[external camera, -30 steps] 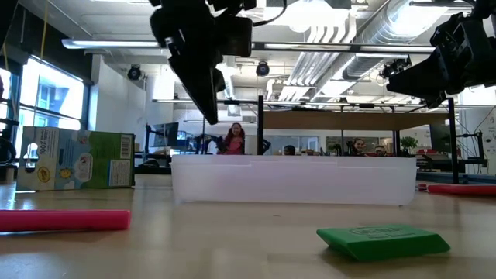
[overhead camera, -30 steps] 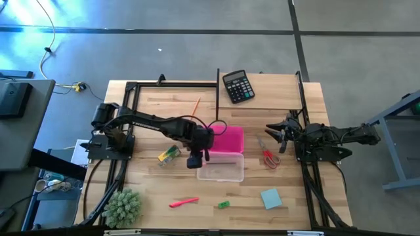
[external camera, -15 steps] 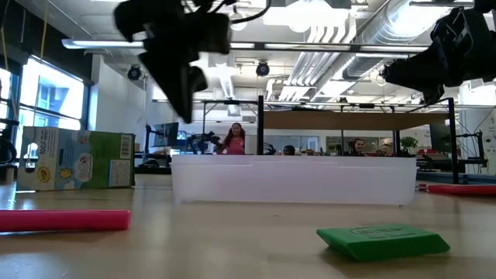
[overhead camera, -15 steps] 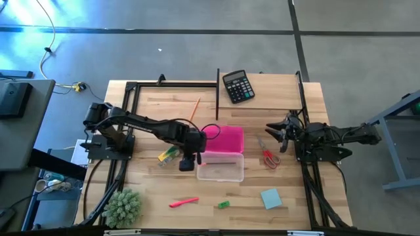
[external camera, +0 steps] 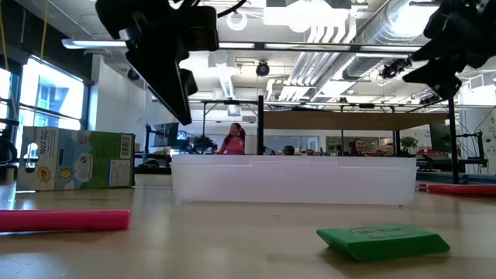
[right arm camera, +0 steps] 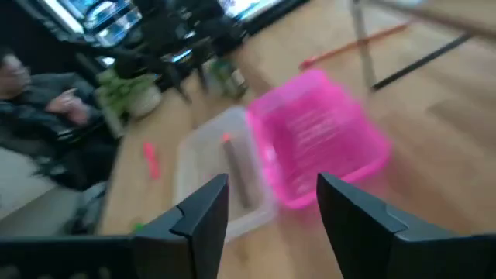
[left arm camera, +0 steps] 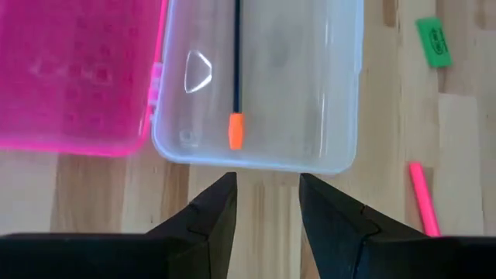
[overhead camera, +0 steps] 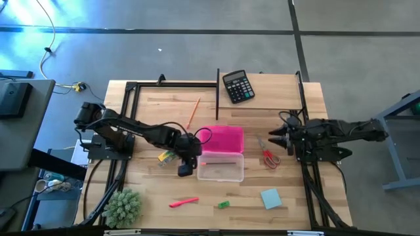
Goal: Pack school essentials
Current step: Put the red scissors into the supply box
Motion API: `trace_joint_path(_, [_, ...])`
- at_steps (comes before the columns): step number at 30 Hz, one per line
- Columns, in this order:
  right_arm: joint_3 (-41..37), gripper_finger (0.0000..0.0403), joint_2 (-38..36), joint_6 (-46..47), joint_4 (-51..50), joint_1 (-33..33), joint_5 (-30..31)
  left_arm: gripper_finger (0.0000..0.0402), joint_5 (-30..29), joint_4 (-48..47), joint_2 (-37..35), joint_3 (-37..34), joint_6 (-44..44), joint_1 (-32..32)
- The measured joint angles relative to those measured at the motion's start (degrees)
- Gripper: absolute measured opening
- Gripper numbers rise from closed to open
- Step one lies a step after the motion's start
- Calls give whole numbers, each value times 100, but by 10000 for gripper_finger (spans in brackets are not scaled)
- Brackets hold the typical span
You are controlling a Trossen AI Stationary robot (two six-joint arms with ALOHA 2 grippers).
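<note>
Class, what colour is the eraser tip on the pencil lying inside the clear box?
Orange; the eraser tip shows best in the left wrist view.

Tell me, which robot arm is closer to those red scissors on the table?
Right. The right gripper hovers just beside the red scissors; the left gripper sits across the clear box, far from them.

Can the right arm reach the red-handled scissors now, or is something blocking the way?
Probably yes. The right gripper, fingers apart, hovers right beside the scissors, which lie on bare table, with nothing between them.
</note>
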Motion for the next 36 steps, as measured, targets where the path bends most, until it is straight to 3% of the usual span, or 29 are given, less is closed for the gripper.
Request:
trace_joint_path(15, [1507, 150, 2901, 1872, -1246, 859, -757, 131, 11, 353, 5, -171, -223, 28])
trace_joint_path(24, [1643, 149, 4220, 2855, -1389, 1445, -866, 131, 11, 348, 7, -169, -171, 28])
trace_joint_path(36, [1643, 149, 5509, 2877, -1566, 1695, -783, 131, 13, 335, 7, -164, -175, 15])
